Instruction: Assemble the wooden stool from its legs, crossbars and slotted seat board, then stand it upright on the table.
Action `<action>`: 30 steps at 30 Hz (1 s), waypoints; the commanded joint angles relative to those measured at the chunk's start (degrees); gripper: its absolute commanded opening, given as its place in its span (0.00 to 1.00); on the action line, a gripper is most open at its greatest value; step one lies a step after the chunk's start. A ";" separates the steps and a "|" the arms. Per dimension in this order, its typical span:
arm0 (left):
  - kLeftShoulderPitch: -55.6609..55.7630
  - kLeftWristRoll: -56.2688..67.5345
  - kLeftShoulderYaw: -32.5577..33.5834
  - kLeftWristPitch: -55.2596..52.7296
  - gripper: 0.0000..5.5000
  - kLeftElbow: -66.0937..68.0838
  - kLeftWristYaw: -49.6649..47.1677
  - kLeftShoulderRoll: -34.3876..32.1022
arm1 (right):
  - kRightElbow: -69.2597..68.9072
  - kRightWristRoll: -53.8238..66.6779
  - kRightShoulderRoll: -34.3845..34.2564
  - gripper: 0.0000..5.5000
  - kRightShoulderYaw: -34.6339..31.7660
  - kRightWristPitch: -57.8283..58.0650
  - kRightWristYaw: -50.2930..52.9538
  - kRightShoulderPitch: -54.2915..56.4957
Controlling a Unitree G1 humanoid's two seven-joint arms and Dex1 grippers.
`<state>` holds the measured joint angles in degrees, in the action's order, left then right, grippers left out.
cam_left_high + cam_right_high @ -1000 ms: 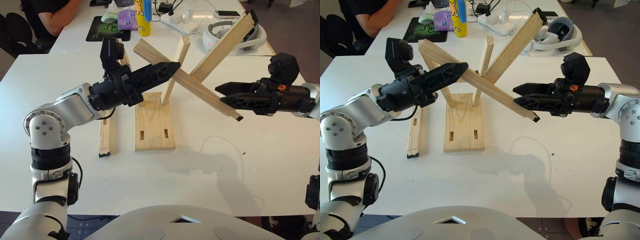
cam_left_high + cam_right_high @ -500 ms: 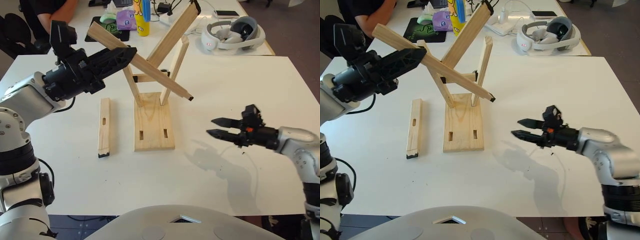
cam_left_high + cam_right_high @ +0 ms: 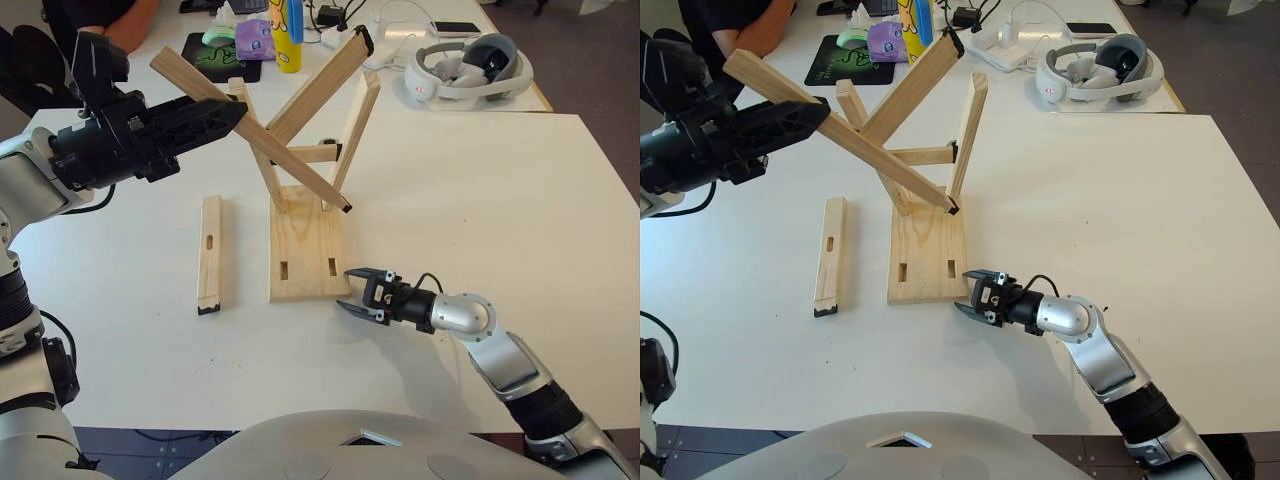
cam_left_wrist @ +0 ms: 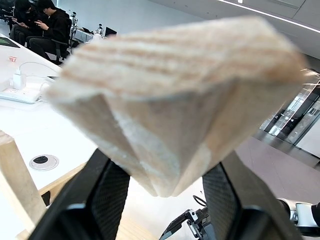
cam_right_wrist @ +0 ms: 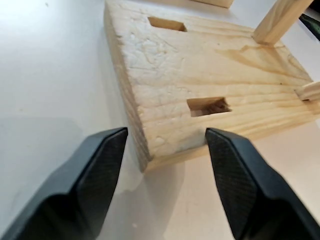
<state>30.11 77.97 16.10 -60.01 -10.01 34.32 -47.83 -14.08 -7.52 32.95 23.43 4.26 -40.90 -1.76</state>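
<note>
Table (image 3: pixel 500 200): white. The seat board (image 3: pixel 305 245) lies flat about midway between the left and right edges, its long axis running from near edge to far edge. Two rectangular slots (image 3: pixel 285 270) are cut through its near end.

Two legs stand at the far end of the board. One (image 3: pixel 272 185) leans toward the table's left edge and the other (image 3: pixel 354 130) toward the right edge. A short crossbar (image 3: pixel 315 153) runs between them about halfway up.

A loose bar (image 3: pixel 210 250) with a slot in its face lies flat on the table, just beside the board on the left-edge side. It is parallel to the board and not touching it.

Left gripper (image 3: pixel 228 110): raised over the far left part of the table, fingers clamped on a long bar (image 3: pixel 310 181) near its upper end. The bar slopes down toward the right, and its lower end hangs well above the board. A second bar (image 3: pixel 320 80) crosses it and rises toward the far edge. The two are possibly joined at the crossing, but the joint itself is hidden. In the left wrist view, the bar's end grain sits between both fingers (image 4: pixel 107 200).

Right gripper (image 3: pixel 347 289): low over the table at the board's near right corner, fingers spread wide. In the right wrist view that corner sits in the gap, with one finger (image 5: pixel 100 170) on either side and both clear of the wood.
</note>
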 commanded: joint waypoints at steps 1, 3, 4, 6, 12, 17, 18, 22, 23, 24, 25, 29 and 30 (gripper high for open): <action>1.74 -1.32 -0.53 -0.44 0.37 -0.48 1.67 0.18 | 1.89 -4.14 -0.88 0.53 0.00 -2.00 3.48 1.03; 1.32 -1.80 -0.44 -0.41 0.37 -0.94 2.06 0.42 | 2.51 -4.54 -0.60 0.53 -1.30 -2.28 4.04 1.00; 0.92 -2.15 -0.26 -0.20 0.37 -1.39 2.16 0.51 | 3.00 -4.27 -0.24 0.53 -2.23 -2.43 4.12 1.25; 0.00 -3.31 -0.14 0.39 0.37 -2.51 2.48 0.52 | 4.30 -4.32 0.59 0.53 -3.86 -2.83 4.41 2.10; -3.06 -10.76 -1.62 3.29 0.37 -4.73 4.78 -0.58 | 7.52 -3.81 0.78 0.53 -6.08 -3.63 3.78 3.85; -6.49 -23.65 -6.90 10.06 0.37 -6.78 7.82 -1.66 | 8.26 -1.93 -0.57 0.53 -7.00 -2.91 3.45 4.25; -7.19 -26.56 -8.26 12.03 0.37 -6.75 8.27 -1.49 | 8.35 -1.21 -1.07 0.53 -7.35 -2.45 3.48 4.25; -10.25 -29.97 -9.16 14.70 0.37 -8.07 10.16 -0.07 | 9.41 -1.49 -1.52 0.53 -7.69 -2.43 3.55 4.93; -10.64 -29.94 -9.15 14.52 0.37 -8.75 10.40 0.04 | 9.76 -1.53 -1.52 0.53 -7.69 -2.52 3.48 5.00; -10.87 -29.81 -9.07 14.31 0.37 -9.24 10.52 0.17 | 10.00 -1.22 -1.69 0.53 -7.84 -2.47 3.40 4.97; -10.82 -30.06 -9.30 14.32 0.37 -9.45 10.82 0.23 | 10.15 -1.08 -1.84 0.53 -7.97 -2.35 3.55 4.96; -9.83 -28.90 -9.12 13.12 0.37 -10.32 11.22 1.23 | 10.87 -1.40 -2.25 0.53 -7.82 -2.15 4.22 5.18; -9.44 -28.69 -9.24 12.78 0.37 -10.32 11.36 1.37 | 10.89 -1.31 -2.46 0.53 -7.86 -1.89 4.37 5.14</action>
<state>19.45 49.02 6.83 -46.60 -19.52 45.24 -46.65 -3.66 -8.61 30.94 16.14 1.63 -37.20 2.51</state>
